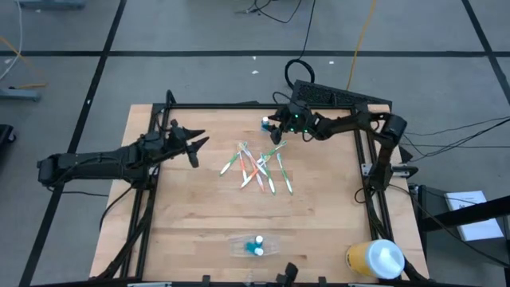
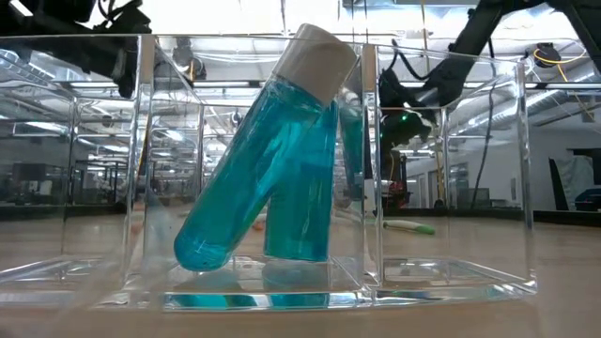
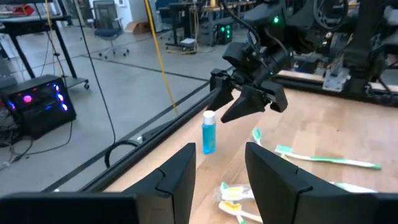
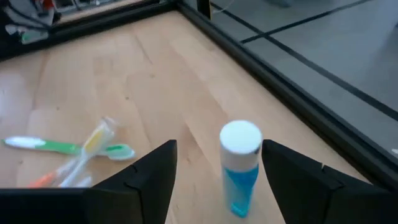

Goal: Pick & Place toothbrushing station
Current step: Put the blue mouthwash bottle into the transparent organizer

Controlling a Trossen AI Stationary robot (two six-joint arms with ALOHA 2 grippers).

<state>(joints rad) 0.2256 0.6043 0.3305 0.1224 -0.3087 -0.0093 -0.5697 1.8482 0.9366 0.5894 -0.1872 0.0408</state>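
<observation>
Your right gripper (image 4: 216, 180) stands open just short of the blue bottle (image 4: 240, 167), not touching; left gripper (image 3: 221, 180) open, empty.

2 bottles (image 1: 255, 245) lie in the toothbrushing station (image 1: 239, 249); toothbrushes (image 1: 259, 167) behind.

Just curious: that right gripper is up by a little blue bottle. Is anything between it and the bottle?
Nothing visible. The right gripper is open, and the upright blue bottle stands directly ahead of its fingers, on bare wood near the table's far edge. The toothbrushes lie off to the side.
</observation>
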